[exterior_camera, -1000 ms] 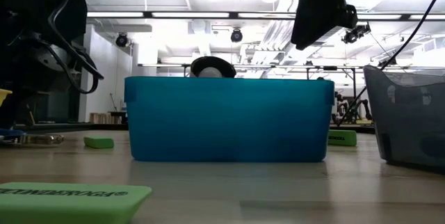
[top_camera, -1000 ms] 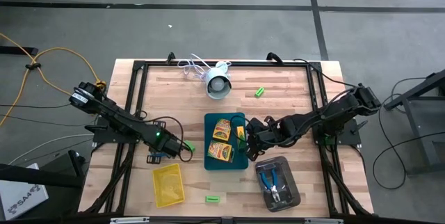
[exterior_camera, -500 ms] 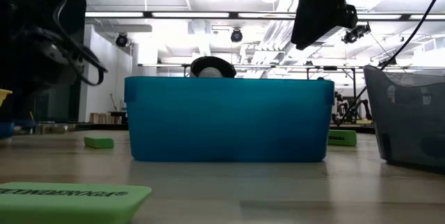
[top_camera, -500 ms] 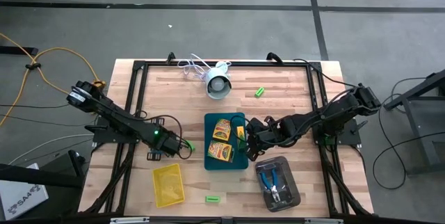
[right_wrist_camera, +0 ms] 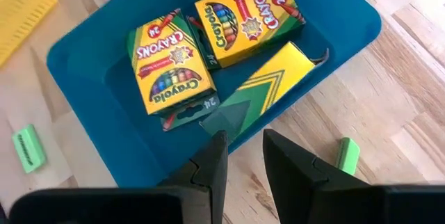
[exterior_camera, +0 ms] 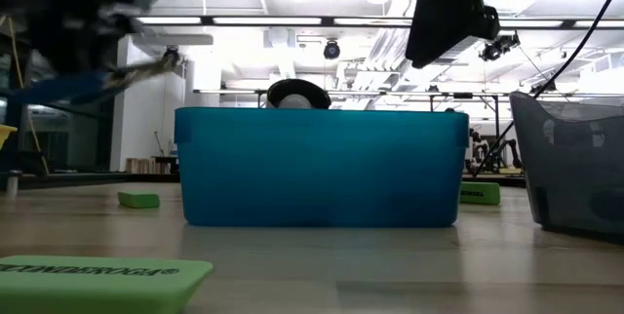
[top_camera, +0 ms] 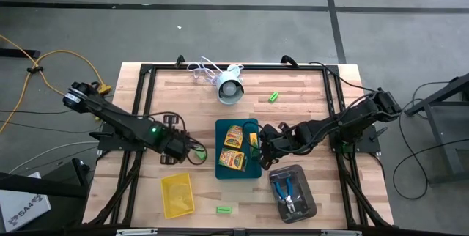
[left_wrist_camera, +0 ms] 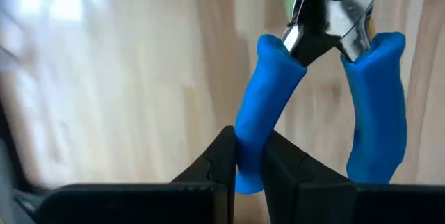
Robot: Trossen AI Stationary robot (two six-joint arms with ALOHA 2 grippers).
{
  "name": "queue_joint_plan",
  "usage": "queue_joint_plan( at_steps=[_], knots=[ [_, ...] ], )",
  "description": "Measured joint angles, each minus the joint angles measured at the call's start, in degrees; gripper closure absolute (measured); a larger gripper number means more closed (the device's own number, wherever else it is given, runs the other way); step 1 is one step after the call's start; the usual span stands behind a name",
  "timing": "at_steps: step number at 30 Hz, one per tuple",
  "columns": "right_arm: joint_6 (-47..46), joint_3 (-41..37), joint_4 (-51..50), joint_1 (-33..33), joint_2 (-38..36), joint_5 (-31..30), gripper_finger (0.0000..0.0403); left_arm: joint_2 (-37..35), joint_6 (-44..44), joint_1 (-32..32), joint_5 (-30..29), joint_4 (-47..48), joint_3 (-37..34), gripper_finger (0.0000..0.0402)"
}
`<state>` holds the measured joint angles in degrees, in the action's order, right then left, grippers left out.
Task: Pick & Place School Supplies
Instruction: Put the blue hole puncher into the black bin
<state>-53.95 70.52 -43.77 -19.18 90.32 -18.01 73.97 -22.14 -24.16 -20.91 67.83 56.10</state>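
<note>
Left end effector [left_wrist_camera: 249, 156]: closed on 1 blue handle of the pliers [left_wrist_camera: 327, 78], which hang clear of the counter [top_camera: 198, 97], left of the teal tray [top_camera: 220, 170].
Right end effector [right_wrist_camera: 243, 158]: part open, holding nothing, above the teal tray, where a crayon box [right_wrist_camera: 261, 81] leans beside 2 boxes lying flat.
Step in hand: carry the pliers across to the grey tray [top_camera: 311, 208] (my reading, since 1 blue-handled tool [top_camera: 286, 192] already lies there).
Doing it well: the grip is on 1 handle only, so the tool can swing; move slowly, pass above the teal tray's wall and well apart from the right arm, lower before letting go.
Crayon boxes: 3.
Blue-handled tools: 2 (1 held, 1 in the grey tray).
Green erasers: 3 in the high view, 1 near the white device [top_camera: 230, 89], 1 beside the left end effector, 1 at the front edge.
Trays: 3, the yellow tray [top_camera: 176, 196] holding nothing I can make out.
</note>
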Motion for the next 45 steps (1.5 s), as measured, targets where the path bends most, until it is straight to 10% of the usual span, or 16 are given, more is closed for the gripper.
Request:
queue_joint_plan(
  at_steps=[19,45],
  knots=[
    [24.67,0.0,28.02,0.0,0.0,-0.08,0.0318,0.0,21.18,-1.37,-27.89,-41.85,5.4,0.0366],
    [51.09,0.0,46.74,0.0,0.0,-0.08,0.0325,0.13,39.03,-0.57,-25.18,-67.32,5.4,0.0367]
  ],
)
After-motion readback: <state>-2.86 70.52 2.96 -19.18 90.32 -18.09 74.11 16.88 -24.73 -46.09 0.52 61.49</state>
